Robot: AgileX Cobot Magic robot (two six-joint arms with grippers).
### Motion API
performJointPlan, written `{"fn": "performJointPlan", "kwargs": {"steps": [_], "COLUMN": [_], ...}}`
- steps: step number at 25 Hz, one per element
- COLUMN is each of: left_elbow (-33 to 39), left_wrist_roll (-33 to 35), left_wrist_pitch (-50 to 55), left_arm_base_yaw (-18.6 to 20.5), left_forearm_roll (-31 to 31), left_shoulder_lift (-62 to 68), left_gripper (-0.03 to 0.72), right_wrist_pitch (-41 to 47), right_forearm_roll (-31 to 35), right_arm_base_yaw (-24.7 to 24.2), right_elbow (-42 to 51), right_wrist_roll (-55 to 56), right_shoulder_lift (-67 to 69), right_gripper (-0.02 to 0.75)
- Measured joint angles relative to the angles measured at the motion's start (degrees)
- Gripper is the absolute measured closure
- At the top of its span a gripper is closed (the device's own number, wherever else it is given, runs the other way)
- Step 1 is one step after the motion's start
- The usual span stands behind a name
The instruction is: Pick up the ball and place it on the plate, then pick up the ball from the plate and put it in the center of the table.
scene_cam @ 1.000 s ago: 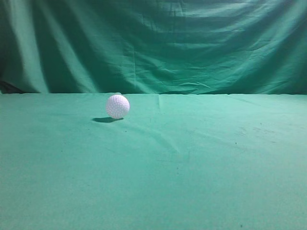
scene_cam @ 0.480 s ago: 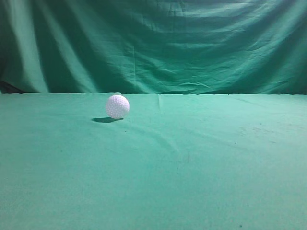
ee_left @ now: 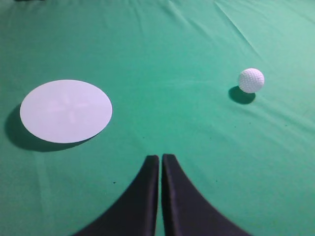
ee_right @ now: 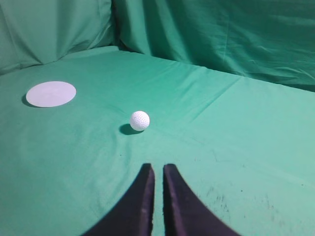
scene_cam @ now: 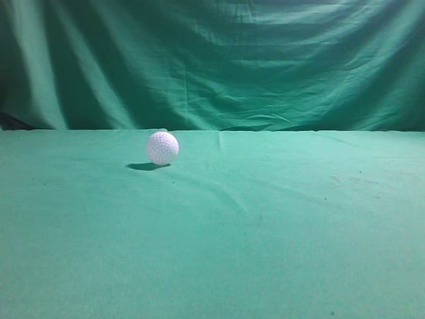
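The white dimpled ball (scene_cam: 163,147) rests on the green cloth table (scene_cam: 265,232), left of middle and toward the back. It also shows in the left wrist view (ee_left: 251,80) and the right wrist view (ee_right: 140,120). The plate (ee_left: 66,110) is a flat white disc lying on the cloth; it shows far left in the right wrist view (ee_right: 51,93) and is out of the exterior view. My left gripper (ee_left: 160,157) is shut and empty, well short of the ball and the plate. My right gripper (ee_right: 158,167) is shut and empty, a little short of the ball.
A draped green cloth backdrop (scene_cam: 219,60) hangs behind the table's far edge and wraps round the left side (ee_right: 54,29). Small dark specks mark the cloth (ee_right: 221,196) near my right gripper.
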Motion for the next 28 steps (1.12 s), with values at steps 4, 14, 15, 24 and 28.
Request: {"fn": "performJointPlan", "kwargs": {"steps": [4, 14, 15, 24, 28], "left_elbow": [0.1, 0.1, 0.1, 0.1, 0.1], "left_wrist_roll": [0.0, 0.0, 0.0, 0.0, 0.0], "left_wrist_pitch": [0.0, 0.0, 0.0, 0.0, 0.0], "left_arm_base_yaw": [0.0, 0.0, 0.0, 0.0, 0.0], "left_forearm_roll": [0.0, 0.0, 0.0, 0.0, 0.0], "left_shoulder_lift": [0.0, 0.0, 0.0, 0.0, 0.0], "left_gripper": [0.688, 0.688, 0.688, 0.688, 0.688], "right_wrist_pitch": [0.4, 4.5, 5.8, 13.2, 13.3], "right_forearm_roll": [1.4, 4.0, 4.0, 4.0, 4.1], "right_arm_base_yaw": [-8.4, -28.3, -29.2, -32.3, -32.3], "right_elbow": [2.1, 6.7, 6.7, 6.7, 6.7], "right_wrist_roll": [0.2, -0.3, -0.3, -1.2, -1.3], "right_shoulder_lift": [-3.3, -13.4, -13.4, -13.4, -13.4], "right_gripper": [0.661, 0.661, 0.661, 0.661, 0.661]}}
